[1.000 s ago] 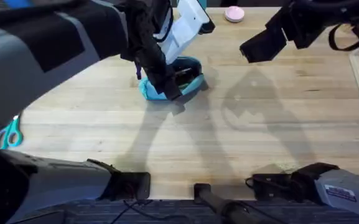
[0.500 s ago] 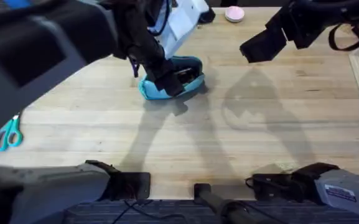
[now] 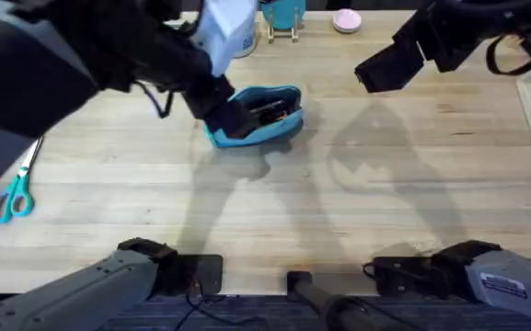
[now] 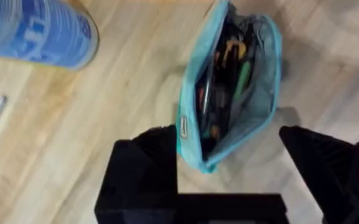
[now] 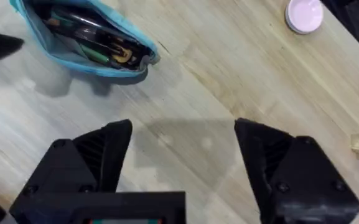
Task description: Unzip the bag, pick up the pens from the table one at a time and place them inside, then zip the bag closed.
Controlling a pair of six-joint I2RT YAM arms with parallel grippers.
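Two grippers: both with fingers spread, neither grasping anything.
Scissors (image 3: 12, 193): teal handles, flat on the tabletop (image 3: 339, 221) near its left edge, well apart from the bag.
Left gripper (image 4: 229, 180): released; its black fingers are raised above the near end of the bag (image 4: 232, 81), clear of it.
Bag: light blue, lying on the tabletop left of centre, zipper open along its length, mouth gaping.
Bag contents: dark slim pens (image 4: 219, 93) inside, with orange and green items among them; exact count cannot be told.
Right gripper (image 5: 182, 155): released, raised above bare tabletop to the right of the bag, apart from it.
Blue-and-white container (image 4: 36, 31): just beyond the bag on the left.
Pink round object (image 3: 346, 20): at the far edge of the tabletop.
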